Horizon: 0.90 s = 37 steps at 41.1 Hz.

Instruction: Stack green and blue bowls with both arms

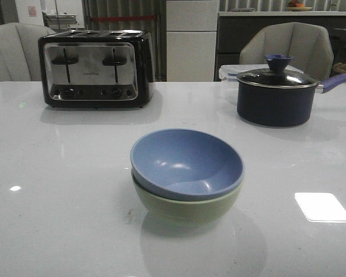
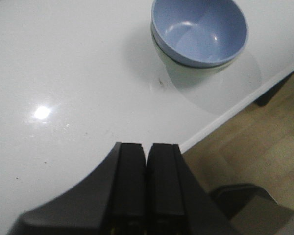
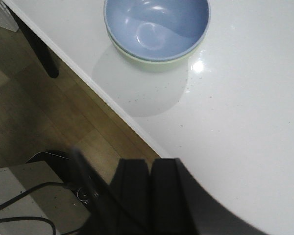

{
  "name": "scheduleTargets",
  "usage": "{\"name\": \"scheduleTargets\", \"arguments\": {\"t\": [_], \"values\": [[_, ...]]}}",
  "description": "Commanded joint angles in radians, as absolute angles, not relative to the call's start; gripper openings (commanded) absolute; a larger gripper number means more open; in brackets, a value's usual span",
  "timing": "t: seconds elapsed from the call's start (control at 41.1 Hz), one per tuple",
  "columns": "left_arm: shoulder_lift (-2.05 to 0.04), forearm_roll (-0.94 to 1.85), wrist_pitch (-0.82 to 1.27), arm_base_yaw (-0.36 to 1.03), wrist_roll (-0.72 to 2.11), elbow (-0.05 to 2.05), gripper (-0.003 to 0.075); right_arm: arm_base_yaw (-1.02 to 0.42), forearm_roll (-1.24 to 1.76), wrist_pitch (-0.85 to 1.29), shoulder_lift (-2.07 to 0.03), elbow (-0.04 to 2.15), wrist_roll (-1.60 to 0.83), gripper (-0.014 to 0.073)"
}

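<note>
Blue bowl (image 1: 187, 163) nested, perhaps slightly tilted, in green bowl (image 1: 187, 206) on table (image 1: 57, 202).

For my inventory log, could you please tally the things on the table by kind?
Bowls: 2, the blue bowl nested in the green bowl
Toasters: 1, the toaster
Lidded pots: 1, the dark pot
Clear containers: 1, a lidded box behind the pot
Total: 5
</note>
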<state>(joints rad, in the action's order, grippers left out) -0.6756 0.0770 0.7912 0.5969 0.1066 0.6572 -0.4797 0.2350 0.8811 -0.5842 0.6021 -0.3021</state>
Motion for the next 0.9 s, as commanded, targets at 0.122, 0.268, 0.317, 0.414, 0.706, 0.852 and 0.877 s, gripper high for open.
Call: {"name": "scheduleTargets", "arguments": {"t": [0.122, 0.268, 0.317, 0.414, 0.706, 0.852, 0.877], "values": [[-0.42, 0.061, 0.528, 0.423, 0.103, 0.569, 0.0093, -0.481, 0.241, 0.828, -0.584, 0.63, -0.309, 0.0027], [-0.229, 0.059, 0.335, 0.298, 0.103, 0.388, 0.0093, -0.481, 0.241, 0.828, -0.584, 0.63, -0.309, 0.0027], [-0.176, 0.059, 0.279, 0.26, 0.103, 0.327, 0.0093, -0.481, 0.241, 0.828, -0.584, 0.63, -0.309, 0.0027], [-0.086, 0.063, 0.163, 0.209, 0.101, 0.213, 0.0093, -0.481, 0.241, 0.828, -0.584, 0.63, -0.309, 0.0027], [0.01, 0.063, -0.093, 0.145, 0.101, 0.017, 0.0093, -0.481, 0.241, 0.828, -0.584, 0.63, -0.309, 0.0027], [0.027, 0.063, -0.106, 0.091, 0.101, -0.008, 0.0093, -0.481, 0.241, 0.828, -0.584, 0.63, -0.309, 0.0027], [0.027, 0.063, -0.1, 0.088, 0.101, -0.008, 0.0093, -0.481, 0.241, 0.828, -0.584, 0.63, -0.309, 0.0027]]}}
